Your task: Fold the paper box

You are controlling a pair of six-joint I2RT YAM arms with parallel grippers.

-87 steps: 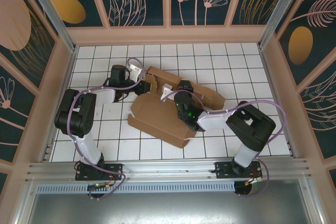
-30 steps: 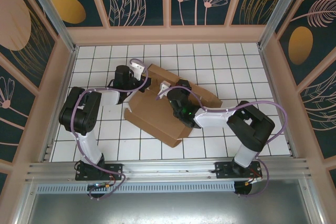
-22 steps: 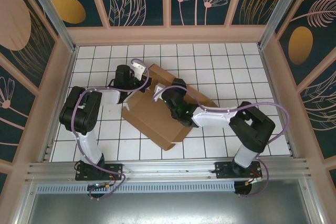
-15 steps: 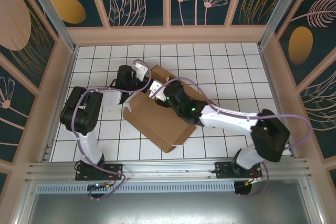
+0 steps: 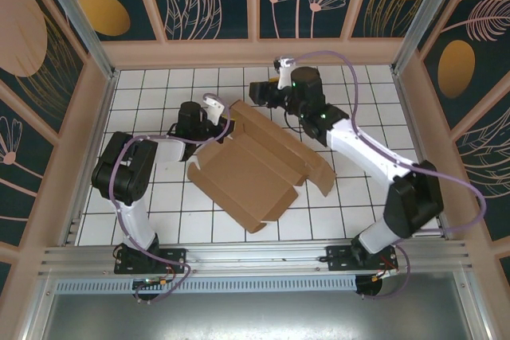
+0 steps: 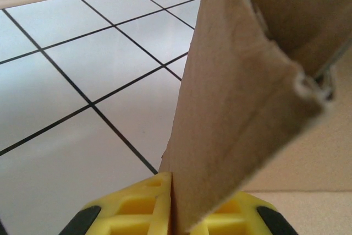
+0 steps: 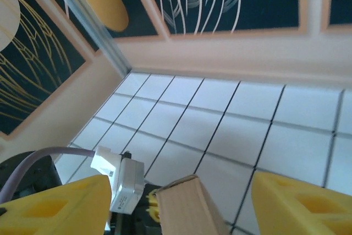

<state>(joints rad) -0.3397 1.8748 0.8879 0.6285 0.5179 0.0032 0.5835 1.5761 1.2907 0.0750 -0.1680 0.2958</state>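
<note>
Your L gripper [image 6: 175,213] is clenched on an upright flap at the far-left corner of the paper box [image 5: 251,169]. The box lies mid-table [image 5: 159,197], part-folded, w/ its right-hand panel spread flat. R gripper [image 5: 264,89] hangs above the box's far end, jaws wide, nothing in them. Next, prob.: bring R down onto a loose far flap and press along the crease, slowly, w/ L anchoring the corner. Don't yank, since the cardboard could tear or skid on the tiles.
</note>
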